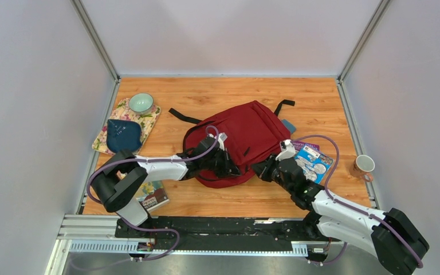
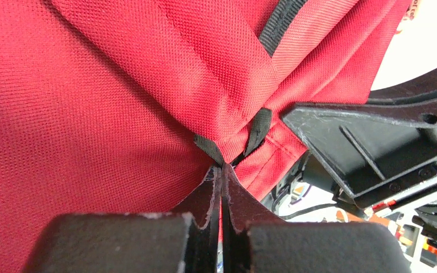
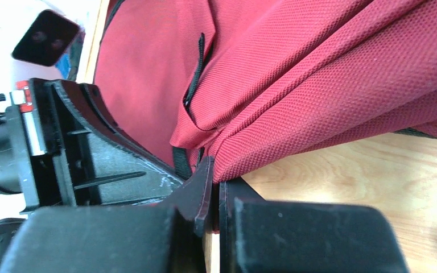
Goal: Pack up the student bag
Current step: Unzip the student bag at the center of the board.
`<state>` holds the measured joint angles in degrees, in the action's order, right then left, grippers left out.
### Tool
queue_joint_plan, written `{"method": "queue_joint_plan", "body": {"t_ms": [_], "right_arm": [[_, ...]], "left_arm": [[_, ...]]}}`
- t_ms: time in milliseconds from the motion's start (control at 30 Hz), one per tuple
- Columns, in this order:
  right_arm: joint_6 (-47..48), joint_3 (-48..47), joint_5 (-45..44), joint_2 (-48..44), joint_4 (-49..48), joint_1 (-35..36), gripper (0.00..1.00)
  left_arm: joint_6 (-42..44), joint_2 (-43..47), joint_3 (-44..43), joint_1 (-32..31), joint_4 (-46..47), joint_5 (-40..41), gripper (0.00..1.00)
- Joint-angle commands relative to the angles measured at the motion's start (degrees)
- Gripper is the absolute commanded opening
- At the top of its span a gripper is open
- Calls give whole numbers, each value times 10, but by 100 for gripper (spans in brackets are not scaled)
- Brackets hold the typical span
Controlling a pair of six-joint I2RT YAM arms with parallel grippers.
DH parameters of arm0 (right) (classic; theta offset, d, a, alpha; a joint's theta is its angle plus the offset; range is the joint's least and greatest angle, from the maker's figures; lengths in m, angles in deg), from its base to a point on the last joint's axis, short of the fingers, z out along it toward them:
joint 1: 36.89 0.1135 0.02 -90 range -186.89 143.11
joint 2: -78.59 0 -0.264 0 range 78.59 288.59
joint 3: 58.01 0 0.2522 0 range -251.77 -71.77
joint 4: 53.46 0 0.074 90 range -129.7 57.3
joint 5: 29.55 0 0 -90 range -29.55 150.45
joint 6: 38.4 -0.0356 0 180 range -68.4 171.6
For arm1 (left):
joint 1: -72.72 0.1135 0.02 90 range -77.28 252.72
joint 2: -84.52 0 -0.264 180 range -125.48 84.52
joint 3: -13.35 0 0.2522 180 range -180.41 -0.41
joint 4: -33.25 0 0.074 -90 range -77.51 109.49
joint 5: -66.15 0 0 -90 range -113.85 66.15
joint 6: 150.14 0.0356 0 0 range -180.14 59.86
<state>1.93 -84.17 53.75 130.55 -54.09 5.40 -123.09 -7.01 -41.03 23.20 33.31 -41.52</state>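
Left pincer (image 2: 222,170): pinched fully together on a black webbing tab (image 2: 209,149) at the near edge of the student bag (image 1: 252,134). Right pincer (image 3: 215,177): just to the right of mine, clamped on the red fabric of that same edge. The bag lies mid-tabletop (image 1: 217,91), extending away from both pincers, its long axis apparently near-left to far-right. Surface is smooth wood, with open boards beyond the bag and booklets (image 1: 312,160) close on the right.

On the wooden table (image 1: 235,91) we see a pale green bowl (image 1: 141,103) and a dark blue pouch (image 1: 123,135) on a floral mat (image 1: 149,121) at left, a book (image 1: 152,196) nearer, and colourful booklets (image 1: 315,161) beside an orange mug (image 1: 364,166) at right.
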Motion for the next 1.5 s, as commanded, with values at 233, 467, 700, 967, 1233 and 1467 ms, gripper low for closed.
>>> {"method": "queue_joint_plan", "body": {"t_ms": [233,467,700,967,1233,1467], "right_arm": [[48,-86,-53,23,60,-11,0],[91,-123,-29,56,78,-55,0],[147,-176,35,97,70,-99,0],[200,-303,130,217,141,-121,0],[172,-311,184,243,255,-129,82],[84,-221,173,125,292,-129,85]], "left_arm": [[150,100,6,-4,-133,87,0],[191,217,71,-4,-224,176,0],[206,311,139,-4,-268,213,0],[213,314,157,-5,-236,164,0],[198,288,159,-6,-182,128,0],[196,265,150,-5,-162,114,0]]}}
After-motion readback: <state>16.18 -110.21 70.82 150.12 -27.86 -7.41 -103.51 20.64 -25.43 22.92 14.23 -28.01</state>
